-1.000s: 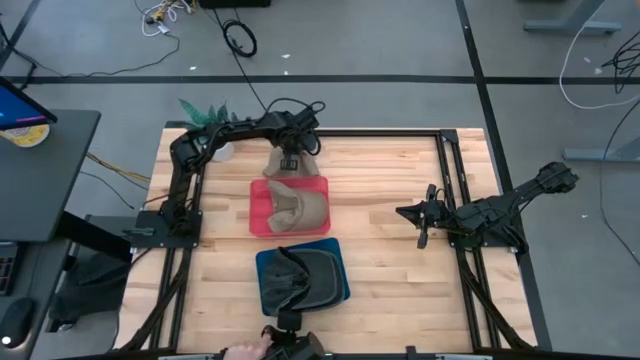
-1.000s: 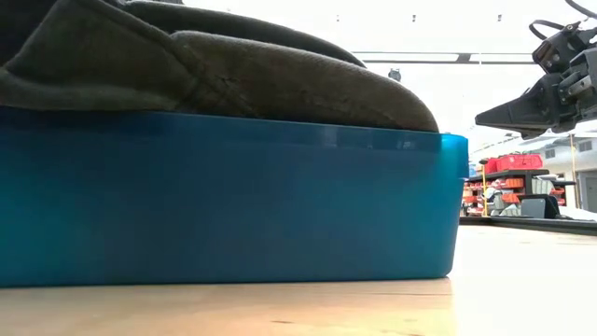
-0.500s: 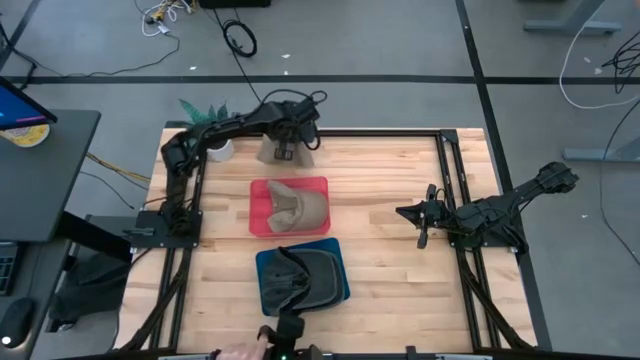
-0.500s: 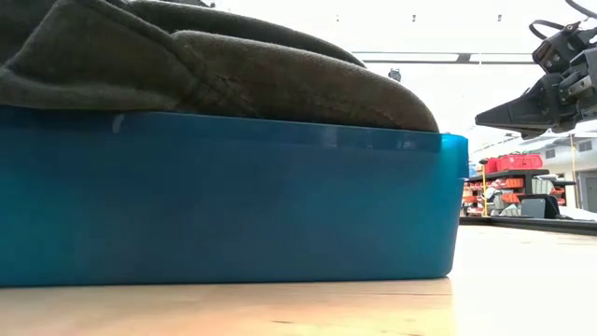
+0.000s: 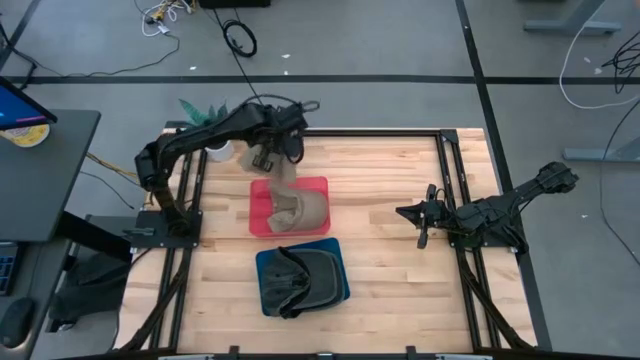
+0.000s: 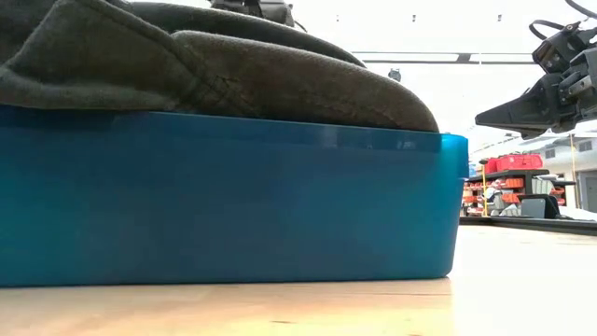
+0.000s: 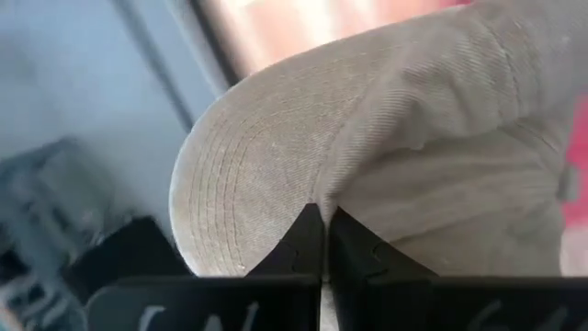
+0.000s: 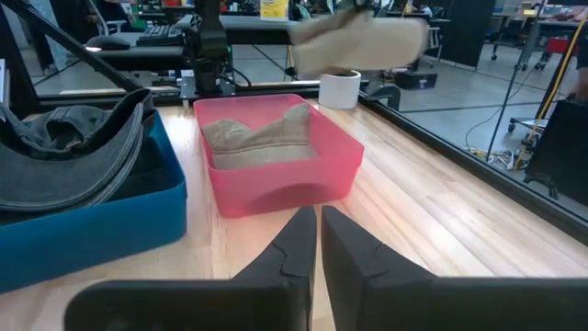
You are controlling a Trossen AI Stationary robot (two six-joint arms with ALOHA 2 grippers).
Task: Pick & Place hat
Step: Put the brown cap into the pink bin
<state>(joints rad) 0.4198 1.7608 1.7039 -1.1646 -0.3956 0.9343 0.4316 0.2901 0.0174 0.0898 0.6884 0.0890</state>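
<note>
My left gripper [image 5: 266, 156] is shut on a beige cap [image 5: 283, 170], held in the air over the far edge of the pink bin [image 5: 257, 210]. The right wrist view shows this cap [image 8: 360, 37] blurred, above and beyond the pink bin [image 8: 276, 188]. A second beige hat [image 5: 298, 207] lies inside the pink bin. Dark hats [image 5: 300, 275] fill the blue bin [image 5: 343, 290] nearer the near edge. My right gripper [image 5: 424, 216] waits shut at the table's right side, touching nothing. My left gripper pinches the beige cap between its two fingers where the stitched brim [image 7: 266, 184] meets the crown [image 7: 441, 165]. The fingertips [image 7: 308, 234] are closed on the cloth there. The cap is lifted clear of bin and table.
A white pot [image 8: 342, 88] stands near the table's far left corner with a green plant [image 5: 205, 112] in it. In the low view the blue bin [image 6: 224, 201] with a dark hat [image 6: 205, 70] fills the foreground. Bare wood lies between the bins and my right arm.
My left gripper has carried the beige cap from the pink bin's far edge toward the table's far edge, then toward the left, and the cap has turned with it. A person's hand that showed at the near edge by the blue bin has withdrawn.
</note>
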